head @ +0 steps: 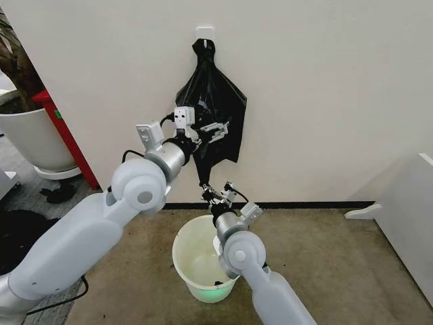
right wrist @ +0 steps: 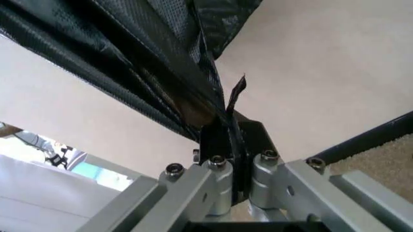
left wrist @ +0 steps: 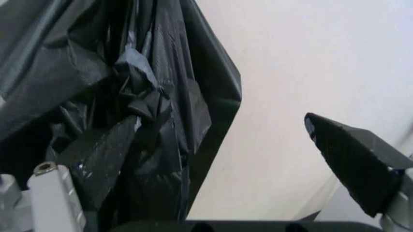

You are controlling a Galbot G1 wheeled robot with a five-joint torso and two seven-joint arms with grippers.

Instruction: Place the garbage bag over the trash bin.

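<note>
The black garbage bag [head: 211,98] hangs from a white hook [head: 205,32] on the wall, narrowing to a tail at its lower end. My left gripper [head: 210,130] is open at the bag's middle. In the left wrist view crumpled folds of the bag [left wrist: 129,121] lie between its spread fingers [left wrist: 351,164]. My right gripper [head: 215,193] is shut on the bag's lower tail, and the right wrist view shows the plastic [right wrist: 148,63] pinched between its jaws [right wrist: 223,142]. The white trash bin [head: 178,249] stands on the carpet directly below, partly behind my right arm.
A large white plant pot [head: 30,135] and a red panel [head: 67,139] stand at the left by the wall. A white box [head: 406,217] sits at the right. A black cable [head: 64,298] hangs in a loop from my left arm.
</note>
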